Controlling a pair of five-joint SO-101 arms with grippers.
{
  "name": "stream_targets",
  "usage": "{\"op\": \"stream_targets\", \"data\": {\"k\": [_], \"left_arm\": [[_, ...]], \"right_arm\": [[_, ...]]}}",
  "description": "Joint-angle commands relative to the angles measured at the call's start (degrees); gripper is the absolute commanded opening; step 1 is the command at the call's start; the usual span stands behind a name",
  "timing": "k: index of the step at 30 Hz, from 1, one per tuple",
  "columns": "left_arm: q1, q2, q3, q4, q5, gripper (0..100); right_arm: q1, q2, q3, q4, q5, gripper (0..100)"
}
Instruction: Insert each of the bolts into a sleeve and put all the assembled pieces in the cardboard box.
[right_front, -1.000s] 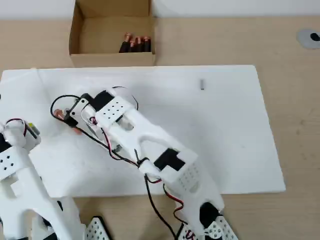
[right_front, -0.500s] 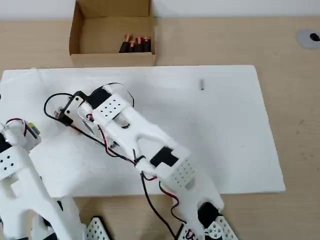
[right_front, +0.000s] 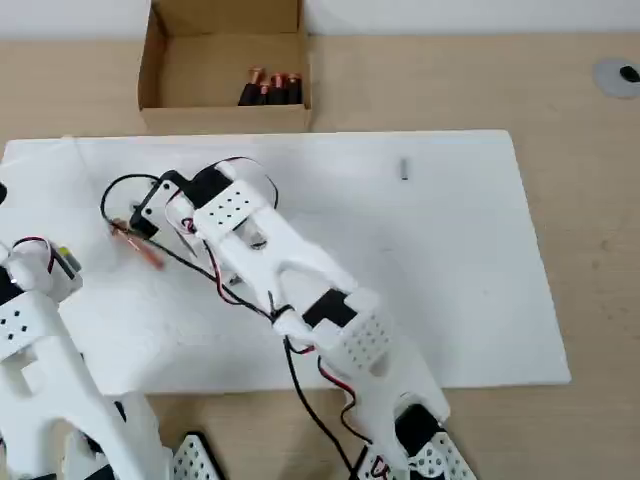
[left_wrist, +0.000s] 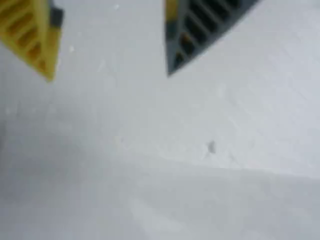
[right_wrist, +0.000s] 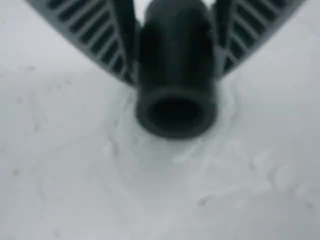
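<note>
Pale wooden tabletop (right_front: 590, 200) carries a white rectangular sheet (right_front: 450, 280), where the right pincer (right_wrist: 175, 75) is clamped on a black tubular sleeve (right_wrist: 175, 112), with a slim copper bolt (right_front: 145, 250) lying just beside it. Beyond that pincer, past the sheet's far edge, stands the open brown cardboard box (right_front: 150, 70) holding finished copper-tipped black pieces (right_front: 270, 88); broad bare sheet stretches away on its other side. The left pincer (left_wrist: 109, 75) hangs spread wide, gripping nothing, over bare sheet.
</note>
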Motion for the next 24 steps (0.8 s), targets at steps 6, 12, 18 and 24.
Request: {"op": "stream_targets", "data": {"k": [6, 12, 18, 24], "left_arm": [[-0.5, 0.1, -2.6, 0.2, -0.4, 16], [8.6, -0.3, 0.0, 2.7, 4.6, 16], [11.7, 0.2, 0.2, -4.0, 11.8, 16], [12.8, 0.4, 1.1, -9.8, 15.0, 16]], "right_arm": [[-2.0, 2.7, -1.6, 3.3, 0.4, 1.0], [-0.4, 2.5, -15.5, 9.9, 0.2, 1.0], [7.9, -2.8, -26.2, 10.2, -6.5, 1.0], [18.2, -12.2, -26.4, 10.1, -9.5, 1.0]]}}
